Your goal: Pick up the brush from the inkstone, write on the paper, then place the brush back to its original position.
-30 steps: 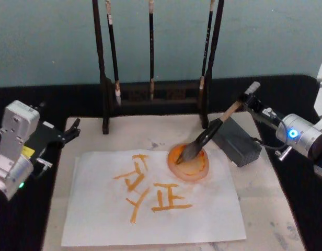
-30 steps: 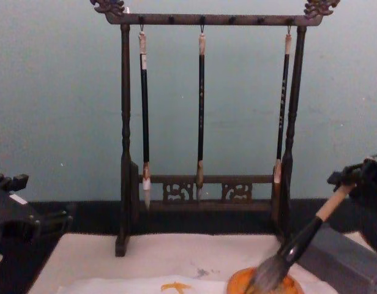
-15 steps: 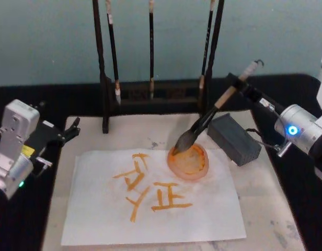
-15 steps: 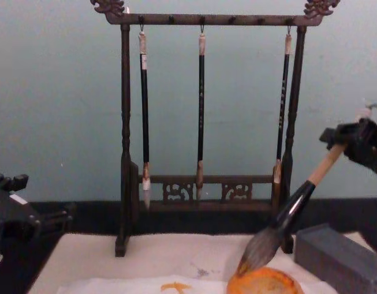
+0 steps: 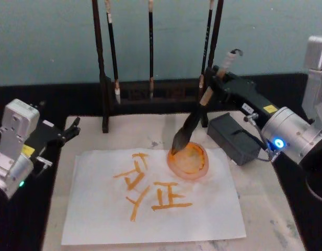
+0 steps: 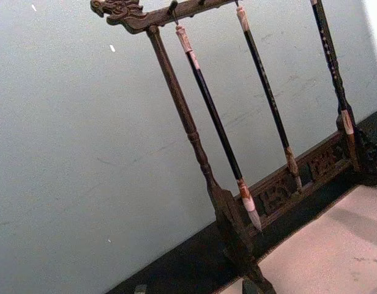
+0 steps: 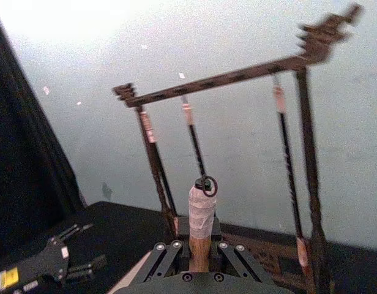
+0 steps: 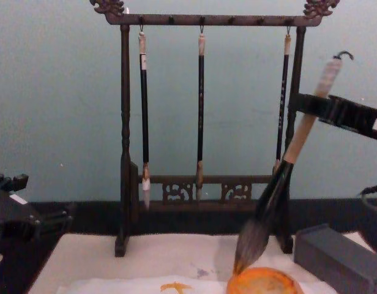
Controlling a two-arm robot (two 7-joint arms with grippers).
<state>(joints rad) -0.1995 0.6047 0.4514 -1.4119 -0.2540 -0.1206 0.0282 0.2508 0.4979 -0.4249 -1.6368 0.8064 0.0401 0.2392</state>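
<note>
My right gripper (image 5: 214,79) is shut on the tan handle of the brush (image 5: 195,119), just under its white-wrapped end (image 7: 201,212). The brush hangs steeply tilted. Its dark tuft tip (image 8: 242,257) is just above the far rim of the orange ink dish (image 5: 189,162). The inkstone (image 5: 234,138), a dark grey block, lies right of the dish and touches nothing. The white paper (image 5: 203,214) lies under the dish and bears several orange strokes. My left gripper (image 5: 73,129) is parked open at the table's left edge.
A dark wooden rack (image 8: 124,135) with three thin hanging brushes (image 8: 201,110) stands close behind the dish, right by the held brush. The beige felt mat (image 5: 265,204) lies under everything. Black table surface (image 5: 297,89) surrounds it.
My right gripper has lifted the brush off the inkstone and swung it left and more upright. The tuft rose out of the dish to its far rim. The left arm stayed still.
</note>
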